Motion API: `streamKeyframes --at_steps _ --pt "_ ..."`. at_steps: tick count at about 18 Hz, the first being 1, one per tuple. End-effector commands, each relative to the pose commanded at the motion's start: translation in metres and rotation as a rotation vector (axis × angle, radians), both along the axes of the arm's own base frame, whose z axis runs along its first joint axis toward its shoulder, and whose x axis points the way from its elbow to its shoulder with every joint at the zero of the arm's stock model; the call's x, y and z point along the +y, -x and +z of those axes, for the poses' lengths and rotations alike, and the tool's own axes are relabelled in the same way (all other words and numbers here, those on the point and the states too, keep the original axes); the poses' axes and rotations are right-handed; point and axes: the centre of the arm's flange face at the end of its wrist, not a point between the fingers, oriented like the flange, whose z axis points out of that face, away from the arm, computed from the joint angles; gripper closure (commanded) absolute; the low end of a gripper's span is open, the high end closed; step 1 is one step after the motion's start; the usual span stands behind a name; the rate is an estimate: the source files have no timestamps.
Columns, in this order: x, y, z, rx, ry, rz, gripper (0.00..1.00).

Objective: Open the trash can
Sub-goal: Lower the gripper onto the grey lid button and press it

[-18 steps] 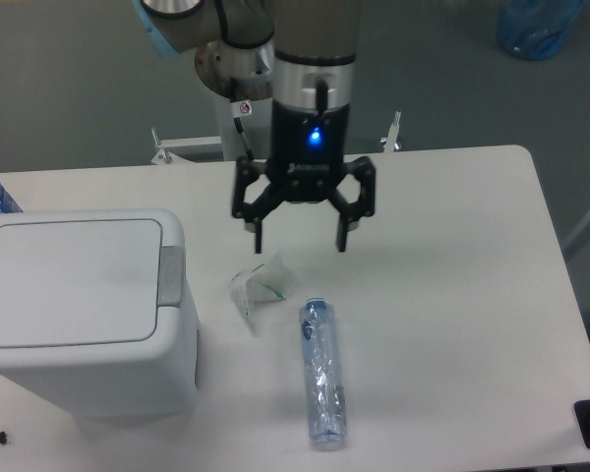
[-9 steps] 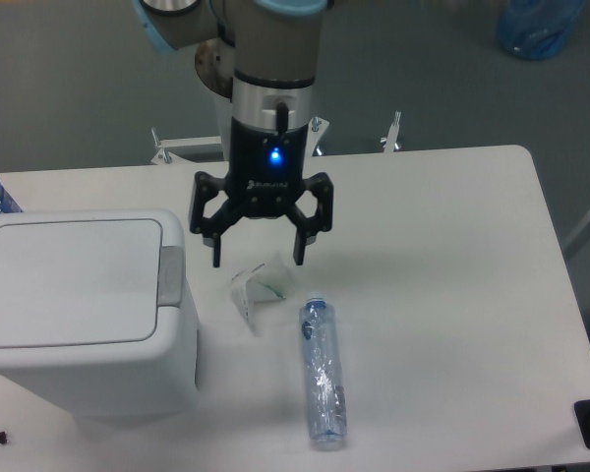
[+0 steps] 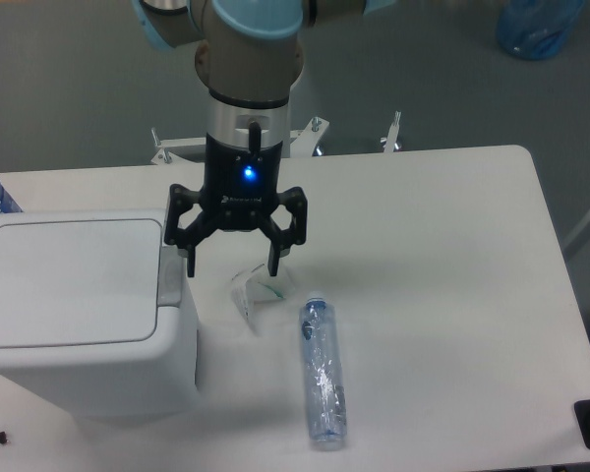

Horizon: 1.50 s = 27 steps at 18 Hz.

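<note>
End effector [image 3: 232,267] spread wide, gripping nothing, one fingertip just above grey latch [image 3: 170,276]. Bin [image 3: 79,305] at counter [image 3: 442,295] left edge, lid flat, closed. Crumpled wrapper [image 3: 256,291] below fingers; clear bottle [image 3: 323,370] lying beside it.

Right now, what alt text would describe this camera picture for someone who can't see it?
A robot arm's open claw hangs beside a closed white trash can, near its grey latch. On the white table lie a crumpled clear wrapper and a plastic bottle.
</note>
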Motion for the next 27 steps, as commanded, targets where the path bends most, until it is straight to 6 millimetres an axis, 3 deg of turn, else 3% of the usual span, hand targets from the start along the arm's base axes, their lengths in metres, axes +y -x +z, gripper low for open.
streamKeyframes --at_steps 27 --pt "0.008 0.0 -0.016 -0.014 0.02 -0.009 0.0"
